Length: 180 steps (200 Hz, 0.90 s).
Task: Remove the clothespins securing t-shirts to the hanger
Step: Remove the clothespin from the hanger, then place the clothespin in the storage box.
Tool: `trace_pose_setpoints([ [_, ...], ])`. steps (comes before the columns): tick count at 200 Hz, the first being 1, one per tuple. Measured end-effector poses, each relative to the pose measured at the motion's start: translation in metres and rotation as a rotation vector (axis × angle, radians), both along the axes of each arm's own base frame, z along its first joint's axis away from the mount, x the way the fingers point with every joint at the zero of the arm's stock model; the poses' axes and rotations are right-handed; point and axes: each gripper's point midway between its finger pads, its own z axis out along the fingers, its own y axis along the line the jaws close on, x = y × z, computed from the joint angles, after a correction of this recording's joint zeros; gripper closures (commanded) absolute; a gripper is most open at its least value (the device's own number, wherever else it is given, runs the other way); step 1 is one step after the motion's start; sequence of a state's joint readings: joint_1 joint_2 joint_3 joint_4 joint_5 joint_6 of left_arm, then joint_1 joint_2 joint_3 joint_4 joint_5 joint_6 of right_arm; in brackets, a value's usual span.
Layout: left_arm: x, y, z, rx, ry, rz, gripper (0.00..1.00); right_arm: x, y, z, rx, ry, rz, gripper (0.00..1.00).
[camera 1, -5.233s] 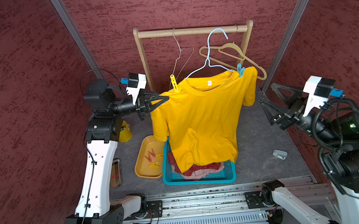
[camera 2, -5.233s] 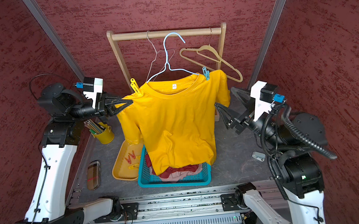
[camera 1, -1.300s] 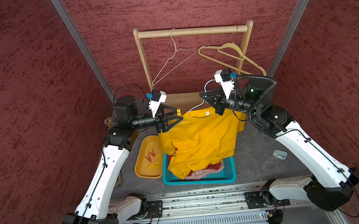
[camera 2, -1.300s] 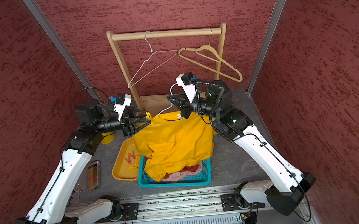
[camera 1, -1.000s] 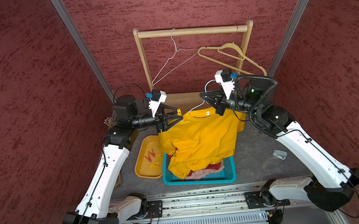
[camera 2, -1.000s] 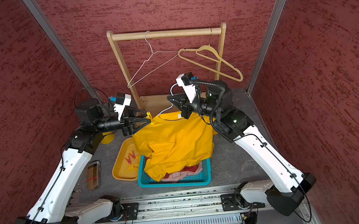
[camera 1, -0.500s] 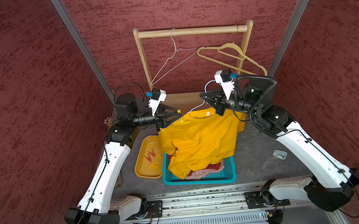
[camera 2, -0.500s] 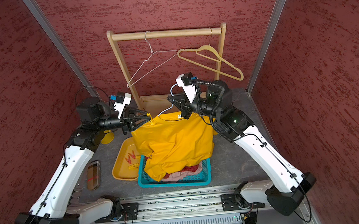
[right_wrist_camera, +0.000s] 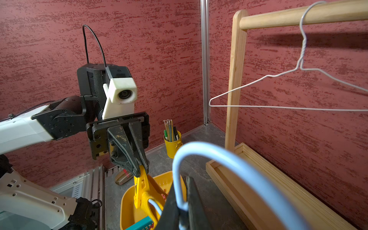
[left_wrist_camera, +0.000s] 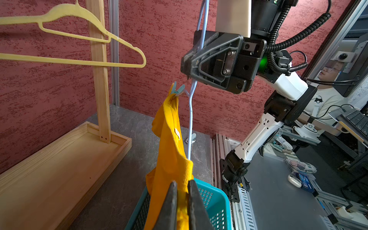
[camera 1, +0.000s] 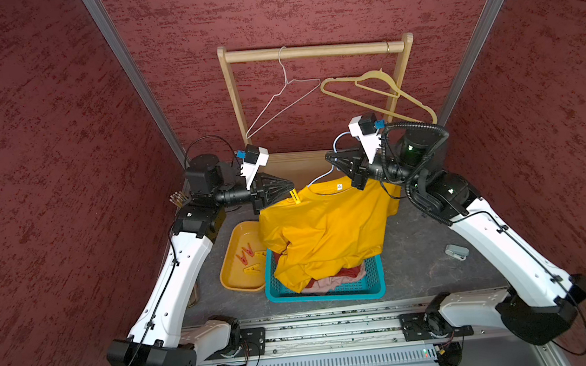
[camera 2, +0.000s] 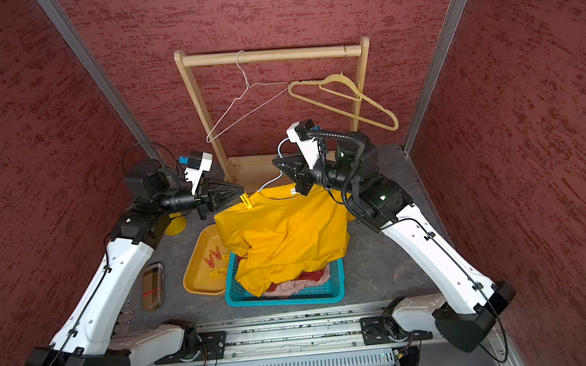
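The left gripper (right_wrist_camera: pixel 141 168) has its fingers drawn narrow, pinching the tail of the yellow clothespin (right_wrist_camera: pixel 142 187). That peg clips the mustard t-shirt (camera 1: pixel 325 232) to the light-blue hanger (camera 1: pixel 320 177) and, in both top views, sits at about 10 o'clock of the collar. The right gripper (left_wrist_camera: pixel 185 66) has its fingers closed tight on the hanger's neck and holds it off the wooden rail (camera 1: pixel 308 51), while the shirt's hem slumps into the teal basket (camera 1: pixel 324 296) on the surface.

Most of the job looks done. A wire hanger (camera 1: pixel 287 100) and a pale plastic hanger (camera 1: pixel 378 95) hang bare on the rail. A dark red t-shirt (camera 1: pixel 351 271) and a pale pink t-shirt (camera 1: pixel 330 283) lie in the basket under the mustard one. The yellow tray (camera 1: pixel 225 271), at 9 o'clock of the basket, holds two red clothespins (camera 1: pixel 245 252) and at least one yellow peg.

Two pegs appear to be left. The yellow one is gripped, though whether its mouth has let go of the cloth I cannot tell. The light-blue clothespin (left_wrist_camera: pixel 177 90) is on the far shoulder — the left wrist view shows it biting shirt and hanger together, untouched.
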<state>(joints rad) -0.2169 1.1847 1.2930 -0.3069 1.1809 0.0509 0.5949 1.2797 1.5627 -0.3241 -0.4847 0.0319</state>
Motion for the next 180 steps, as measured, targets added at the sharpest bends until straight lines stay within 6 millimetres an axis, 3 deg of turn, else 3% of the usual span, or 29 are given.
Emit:
trace_pose_setpoints([
  [81, -0.007, 0.012, 0.015, -0.009, -0.054, 0.057, 1.00, 0.004, 0.001, -0.005, -0.009, 0.013, -0.014, 1.00],
  [137, -0.007, 0.057, 0.040, -0.012, -0.156, 0.314, 1.00, 0.009, -0.001, -0.006, -0.013, 0.016, -0.048, 1.00],
  [157, -0.005, 0.083, 0.027, -0.003, -0.154, 0.481, 1.00, 0.012, -0.003, -0.006, -0.014, 0.015, -0.066, 1.00],
  [180, 0.007, 0.122, -0.019, 0.019, -0.049, 0.712, 1.00, 0.014, -0.005, -0.010, -0.019, 0.021, -0.082, 1.00],
])
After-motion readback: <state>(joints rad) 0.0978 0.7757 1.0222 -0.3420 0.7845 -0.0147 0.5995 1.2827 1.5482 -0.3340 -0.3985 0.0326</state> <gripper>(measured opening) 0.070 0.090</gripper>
